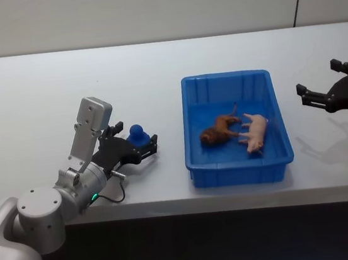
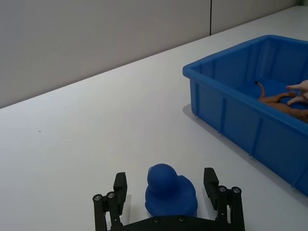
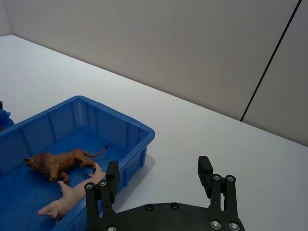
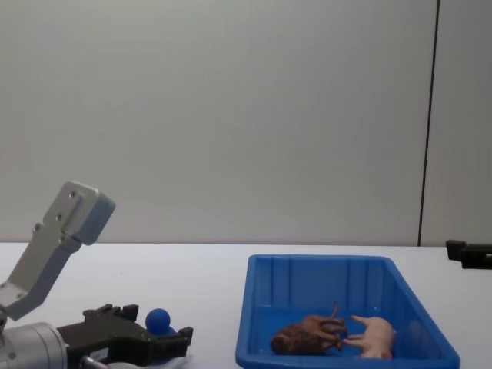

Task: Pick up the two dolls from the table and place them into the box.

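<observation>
Both dolls lie inside the blue box (image 1: 188, 128): the brown four-legged one (image 1: 219, 129) on its side, the pale pink pig (image 1: 255, 131) just right of it and touching it. The chest view shows the brown doll (image 4: 307, 334) and the pig (image 4: 374, 337) on the box floor. My left gripper (image 1: 135, 135) rests low over the table (image 1: 43, 95) left of the box, open, its fingers either side of a small blue duck toy (image 2: 171, 190) with gaps on both sides. My right gripper (image 3: 159, 166) hovers open and empty right of the box.
The box's left wall (image 2: 231, 106) stands a short way from the left gripper. Open tabletop stretches behind the box and to the far left. The table's front edge runs just below the box and the left arm.
</observation>
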Controlling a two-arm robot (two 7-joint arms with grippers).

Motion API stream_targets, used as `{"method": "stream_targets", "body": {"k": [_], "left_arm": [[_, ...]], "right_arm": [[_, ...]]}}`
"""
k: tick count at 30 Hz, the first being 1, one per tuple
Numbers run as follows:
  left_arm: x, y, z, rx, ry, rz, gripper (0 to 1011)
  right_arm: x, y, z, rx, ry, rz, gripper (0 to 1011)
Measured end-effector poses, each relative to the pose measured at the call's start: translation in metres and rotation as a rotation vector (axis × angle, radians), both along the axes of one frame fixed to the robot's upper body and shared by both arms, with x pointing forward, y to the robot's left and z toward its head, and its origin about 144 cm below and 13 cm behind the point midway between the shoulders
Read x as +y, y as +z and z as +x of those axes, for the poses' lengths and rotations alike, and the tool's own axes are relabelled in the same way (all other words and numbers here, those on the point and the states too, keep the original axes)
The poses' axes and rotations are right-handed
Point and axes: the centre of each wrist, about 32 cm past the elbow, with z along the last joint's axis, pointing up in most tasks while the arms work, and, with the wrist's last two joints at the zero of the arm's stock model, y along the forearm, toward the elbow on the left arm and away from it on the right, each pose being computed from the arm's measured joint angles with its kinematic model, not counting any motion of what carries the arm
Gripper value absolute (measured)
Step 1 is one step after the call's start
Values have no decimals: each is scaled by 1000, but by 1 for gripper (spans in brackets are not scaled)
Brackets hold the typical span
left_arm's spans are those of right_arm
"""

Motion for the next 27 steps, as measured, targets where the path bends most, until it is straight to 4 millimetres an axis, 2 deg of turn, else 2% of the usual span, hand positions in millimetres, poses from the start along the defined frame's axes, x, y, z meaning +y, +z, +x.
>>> {"method": "stream_targets", "body": {"k": [4,6,10,13,14,15,20,27], "left_arm": [[1,-3,3,8,-4,0,997],[2,-6,5,14,-7,0,963],[3,-8,8,19,-11,2,882],[3,-10,9,22,-16,4,775],[3,-10,10,23,-17,5,775],[3,-10,10,24,-17,5,716],[3,-10,12,25,-26,8,576],[0,-5,14,6,-43,11,512]], "right_arm": [[0,0,0,0,0,0,1001],[0,0,0,0,0,0,1001],[0,0,0,0,0,0,1001],[0,0,0,0,0,0,1001],[0,0,0,0,0,0,1001],[0,0,0,0,0,0,1001],[0,0,0,0,0,0,1001],[0,0,0,0,0,0,1001]]}}
